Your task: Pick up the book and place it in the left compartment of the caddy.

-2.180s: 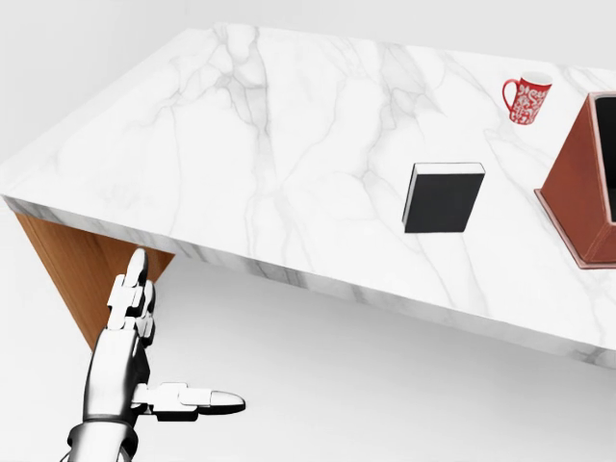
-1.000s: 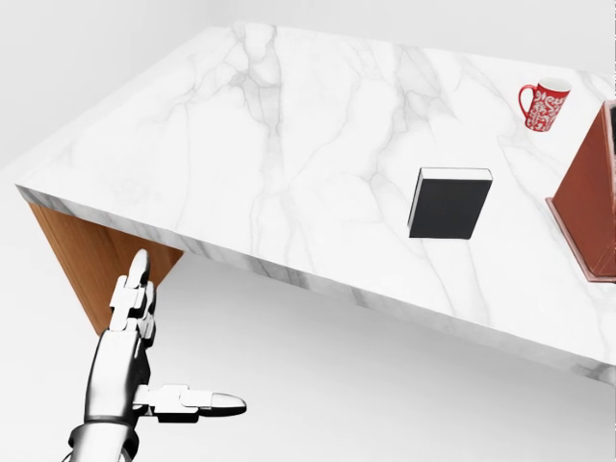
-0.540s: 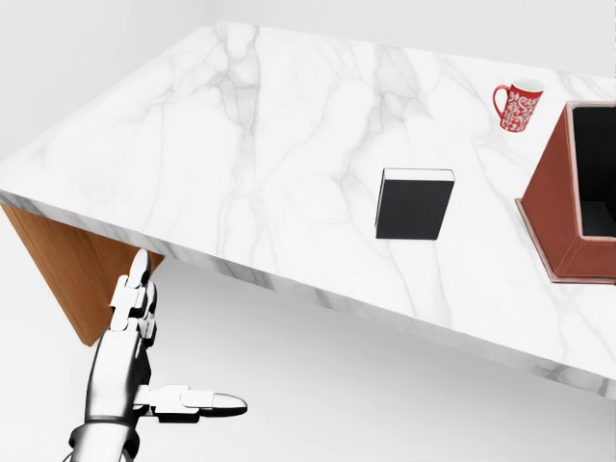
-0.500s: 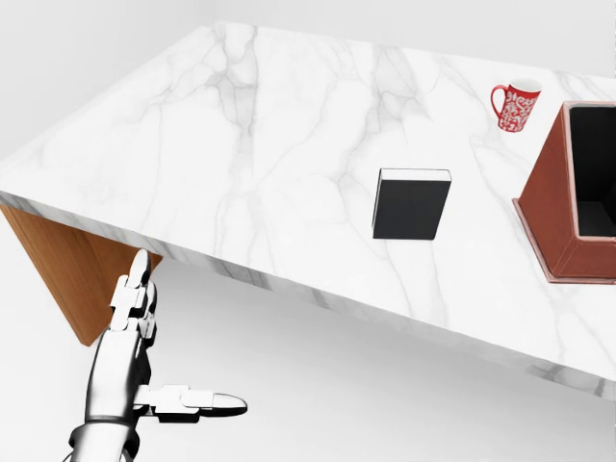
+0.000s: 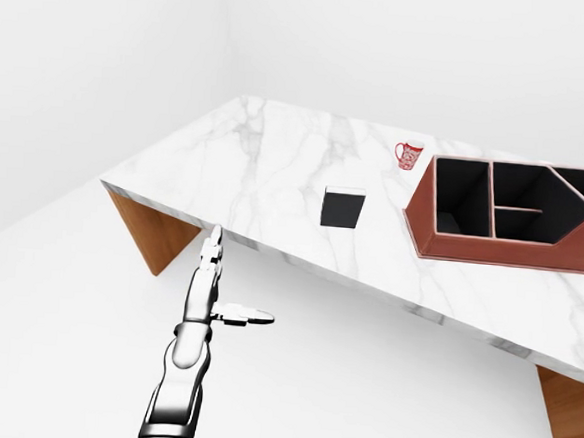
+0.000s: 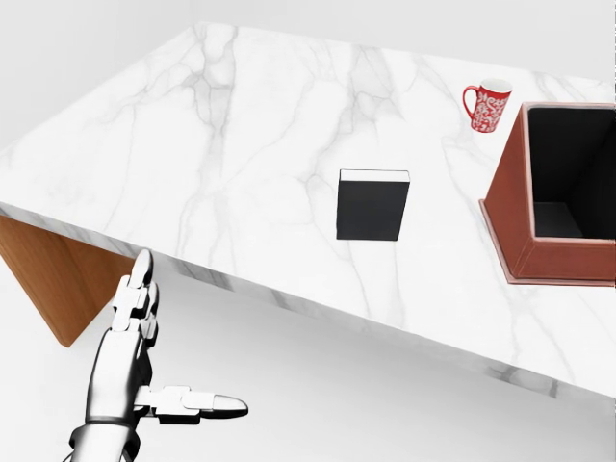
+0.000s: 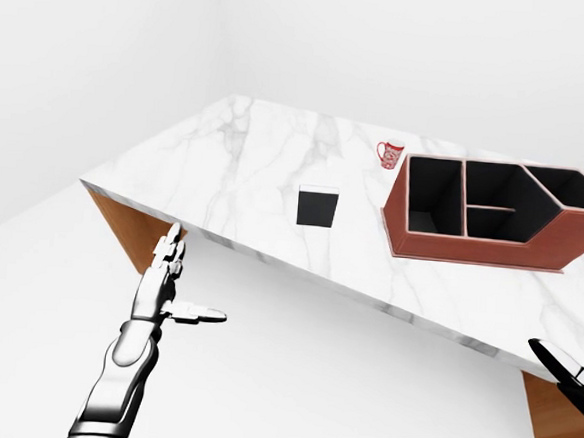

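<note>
A black book [image 6: 372, 205] stands upright on the white marble table [image 6: 221, 135], near its lower edge in the head view. The red-brown caddy [image 5: 421, 210] stands to the right of the book, apart from it; its left compartment [image 5: 461, 199] is empty. My left hand [image 6: 185, 342] is open, fingers straight and thumb out, below the table's edge and well left of the book. My right hand [image 7: 560, 370] shows only in part, as dark fingers at the bottom right of the right-eye view.
A red and white patterned mug [image 6: 487, 104] stands above the book, near the caddy's upper left corner. Wooden table legs show at the left [image 6: 53, 284] and the right [image 5: 570, 424]. White floor lies below the table's edge.
The camera has moved: book, mug and caddy have slid left in the head view, and more of the caddy shows. My left hand keeps the same open pose.
</note>
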